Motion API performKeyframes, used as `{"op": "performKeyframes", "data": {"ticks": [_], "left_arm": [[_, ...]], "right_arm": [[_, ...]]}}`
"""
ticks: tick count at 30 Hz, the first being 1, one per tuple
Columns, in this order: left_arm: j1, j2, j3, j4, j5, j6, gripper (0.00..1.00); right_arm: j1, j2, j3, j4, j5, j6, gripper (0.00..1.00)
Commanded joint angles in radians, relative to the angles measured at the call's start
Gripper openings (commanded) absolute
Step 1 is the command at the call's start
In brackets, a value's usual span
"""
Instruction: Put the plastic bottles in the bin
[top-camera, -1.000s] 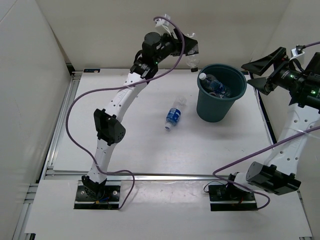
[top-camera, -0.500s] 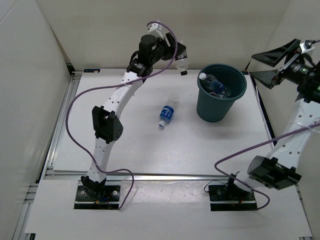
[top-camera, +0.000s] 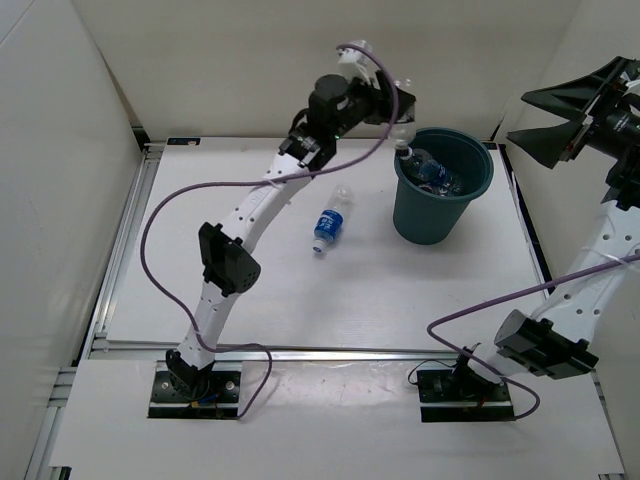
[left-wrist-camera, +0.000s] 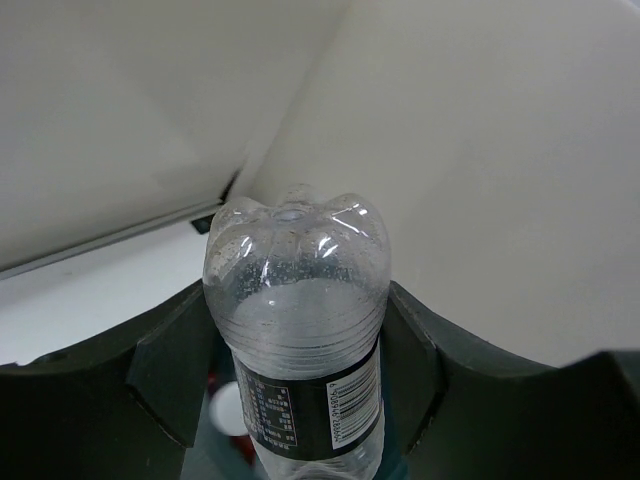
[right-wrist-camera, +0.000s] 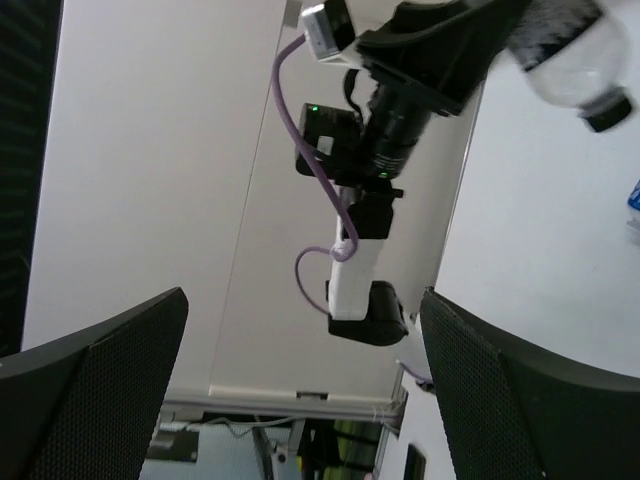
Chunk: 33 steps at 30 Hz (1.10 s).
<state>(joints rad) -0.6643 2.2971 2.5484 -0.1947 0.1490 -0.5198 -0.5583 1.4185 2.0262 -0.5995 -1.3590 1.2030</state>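
Left pincer (top-camera: 398, 112) is clamped on the dark-labelled bottle (left-wrist-camera: 297, 300), up at the bin (top-camera: 430, 222) rim: drop step. Next I'd carry it over the mouth, then release. Right pincer (top-camera: 520, 115) gapes empty, well aside. Count: one gripped, one blue-labelled bottle (top-camera: 330, 222) lying on the bench (top-camera: 200, 250), at least one binned bottle (top-camera: 432, 172), one bin.

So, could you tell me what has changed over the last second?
The left hand, shut on a dark-labelled bottle, swung left, then back to the rim of the bin. The loose blue-labelled bottle rolled slightly left. The open right hand drew away. The bin and the bottles inside it stayed put.
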Motion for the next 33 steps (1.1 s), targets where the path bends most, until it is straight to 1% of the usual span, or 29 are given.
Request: {"op": "performKeyframes", "data": {"ticks": [1, 3, 5, 6, 8, 10, 12, 15, 19, 21, 22, 23, 24, 25, 27, 30, 31, 33], "left_arm": [[-0.102, -0.007, -0.005, 0.049, -0.023, 0.090, 0.11], [-0.142, 0.022, 0.006, 0.109, -0.035, 0.099, 0.13], [-0.168, 0.044, 0.016, 0.165, -0.035, 0.148, 0.14], [-0.187, 0.062, 0.001, 0.225, -0.035, 0.162, 0.14], [-0.196, 0.122, 0.016, 0.267, -0.064, 0.184, 0.14], [-0.207, 0.157, 0.027, 0.348, -0.114, 0.184, 0.15], [-0.216, 0.176, -0.008, 0.405, -0.161, 0.173, 0.15], [-0.216, 0.205, 0.004, 0.431, -0.184, 0.182, 0.15], [-0.216, 0.225, 0.004, 0.477, -0.184, 0.205, 0.17], [-0.216, 0.234, 0.004, 0.477, -0.184, 0.225, 0.21], [-0.216, 0.234, 0.004, 0.477, -0.171, 0.234, 0.26], [-0.216, 0.234, 0.004, 0.477, -0.160, 0.244, 0.38], [-0.225, 0.234, 0.004, 0.489, -0.160, 0.268, 0.81], [-0.225, 0.234, 0.004, 0.489, -0.160, 0.283, 1.00], [-0.248, 0.216, 0.004, 0.480, -0.151, 0.316, 1.00], [-0.248, 0.106, -0.026, 0.414, -0.151, 0.340, 1.00], [-0.248, 0.020, -0.048, 0.403, -0.151, 0.368, 1.00], [-0.248, -0.069, -0.105, 0.380, -0.193, 0.368, 1.00]], "right_arm": [[-0.021, 0.008, 0.074, 0.069, -0.139, 0.056, 1.00], [-0.034, 0.017, 0.121, 0.069, -0.166, 0.069, 1.00], [-0.034, 0.017, 0.121, 0.078, -0.184, 0.049, 1.00], [-0.034, 0.017, 0.103, 0.078, -0.204, 0.037, 1.00], [-0.043, 0.007, 0.089, 0.078, -0.236, 0.036, 1.00], [-0.043, 0.016, 0.129, 0.087, -0.270, 0.061, 1.00], [-0.043, 0.040, 0.182, 0.098, -0.317, 0.085, 1.00], [-0.043, 0.054, 0.183, 0.107, -0.354, 0.086, 1.00], [-0.043, 0.054, 0.164, 0.107, -0.354, 0.095, 1.00], [-0.043, 0.054, 0.154, 0.107, -0.354, 0.095, 1.00], [-0.043, 0.054, 0.144, 0.107, -0.345, 0.095, 1.00], [-0.043, 0.054, 0.144, 0.107, -0.345, 0.095, 1.00], [-0.043, 0.045, 0.134, 0.107, -0.335, 0.095, 1.00], [-0.043, 0.045, 0.134, 0.107, -0.321, 0.095, 1.00], [-0.043, 0.045, 0.134, 0.107, -0.312, 0.095, 1.00], [-0.043, 0.026, 0.108, 0.107, -0.311, 0.086, 1.00], [-0.052, 0.016, 0.108, 0.107, -0.302, 0.086, 1.00], [-0.052, 0.003, 0.083, 0.107, -0.302, 0.073, 1.00]]}}
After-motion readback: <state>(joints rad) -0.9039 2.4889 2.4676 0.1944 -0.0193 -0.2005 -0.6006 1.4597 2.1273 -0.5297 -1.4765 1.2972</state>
